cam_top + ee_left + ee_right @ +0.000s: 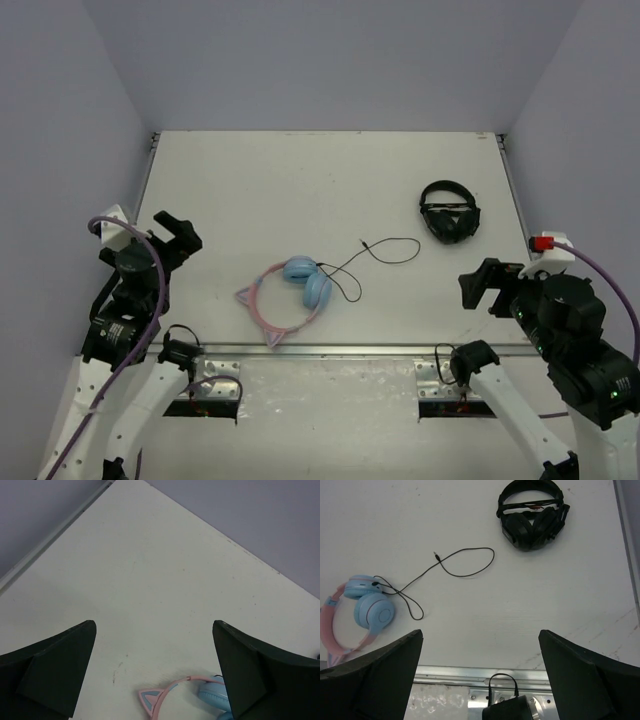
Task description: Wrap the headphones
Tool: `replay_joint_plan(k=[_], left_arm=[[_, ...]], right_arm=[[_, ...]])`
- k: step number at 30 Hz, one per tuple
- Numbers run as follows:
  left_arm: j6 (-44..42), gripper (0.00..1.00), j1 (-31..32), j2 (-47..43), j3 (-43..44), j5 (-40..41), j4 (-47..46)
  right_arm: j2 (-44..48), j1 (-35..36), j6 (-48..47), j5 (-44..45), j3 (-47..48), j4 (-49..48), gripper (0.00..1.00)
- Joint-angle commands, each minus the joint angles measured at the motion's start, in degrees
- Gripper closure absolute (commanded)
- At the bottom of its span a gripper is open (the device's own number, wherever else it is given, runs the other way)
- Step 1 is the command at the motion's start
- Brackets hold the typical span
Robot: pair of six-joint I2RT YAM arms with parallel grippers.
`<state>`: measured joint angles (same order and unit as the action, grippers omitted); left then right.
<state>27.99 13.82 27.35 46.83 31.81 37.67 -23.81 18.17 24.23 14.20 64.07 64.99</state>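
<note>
The left pincer (154, 625) and right pincer (480, 632) gape wide, empty. The cat-ear headphones (370, 611) look light. Pinch their floppy cable (465, 562).

Headphones (210, 696), left wrist view: cut by the bottom edge and part-covered by a finger of the left end effector (154, 625); one cat ear, some band and part of an earcup show. Right wrist view: band cut by the left edge, its lower run just clear of a finger of the right end effector (481, 632). Cable (385, 250) plug, top view: too small to make out.
</note>
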Motion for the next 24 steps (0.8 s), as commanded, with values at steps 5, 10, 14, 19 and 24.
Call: replay_joint_plan(k=[5, 10, 14, 19, 24], left_arm=[[2.1, 0.0, 0.6, 1.5, 3.1, 1.4, 1.7], [6.1, 0.0, 0.6, 12.9, 10.7, -5.2, 9.0], [14.4, 0.0, 2.2, 18.2, 2.9, -12.4, 3.1], [42.5, 0.0, 31.4, 31.5, 0.1, 10.0, 16.4], [52.9, 0.0, 37.9, 36.1, -5.3, 8.0, 16.5]], right_arm=[[1.9, -0.1, 0.1, -0.4, 1.0, -1.9, 0.01], [2.1, -0.1, 1.9, -4.3, -3.9, -6.2, 0.01], [-2.6, -0.1, 2.8, -11.5, -8.2, -10.5, 0.01], [-6.7, -0.1, 3.8, -17.0, -11.9, -14.2, 0.01], [-4.1, 0.0, 4.2, -20.2, -14.6, -15.4, 0.01]])
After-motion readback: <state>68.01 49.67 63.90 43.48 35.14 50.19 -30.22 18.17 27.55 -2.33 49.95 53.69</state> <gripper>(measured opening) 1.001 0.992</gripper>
